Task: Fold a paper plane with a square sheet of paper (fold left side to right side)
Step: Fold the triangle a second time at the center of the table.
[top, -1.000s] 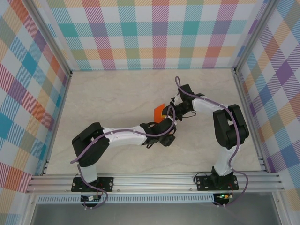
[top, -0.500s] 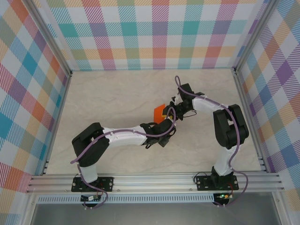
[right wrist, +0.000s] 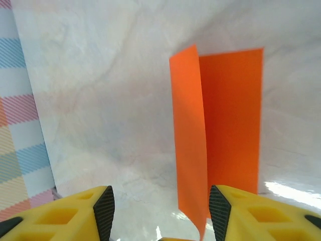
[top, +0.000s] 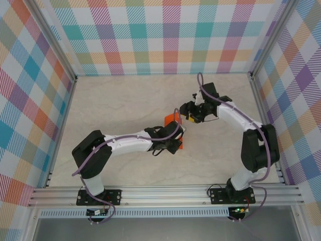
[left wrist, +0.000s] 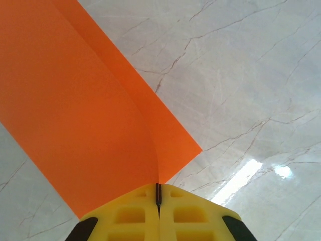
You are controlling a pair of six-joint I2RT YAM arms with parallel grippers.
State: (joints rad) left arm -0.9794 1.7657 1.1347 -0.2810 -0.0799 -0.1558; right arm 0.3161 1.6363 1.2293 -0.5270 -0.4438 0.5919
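Note:
The square sheet of paper point(left wrist: 75, 100) is bright orange and bent over on itself, one layer curving above the other. My left gripper point(left wrist: 158, 193) is shut on its near edge, with the paper pinched between the yellow pads. From above, the paper point(top: 172, 119) lies mid-table, partly under the left gripper point(top: 175, 134). My right gripper point(top: 186, 111) sits just to its right. In the right wrist view the right gripper point(right wrist: 161, 211) is open; the paper point(right wrist: 230, 115) stands ahead with a raised flap whose lower corner hangs near the right finger point(right wrist: 219, 206), ungripped.
The pale marble tabletop point(top: 120, 100) is ringed by plaid walls point(top: 160, 35) and aluminium frame posts point(top: 65, 105). A metal rail point(top: 165, 193) runs along the near edge by the arm bases. A plaid wall point(right wrist: 20, 125) also borders the left of the right wrist view.
My left gripper closed on the paper's edge. My right gripper opened, let go and drew back to the right and farther up the table. The paper now reaches nearer the front.

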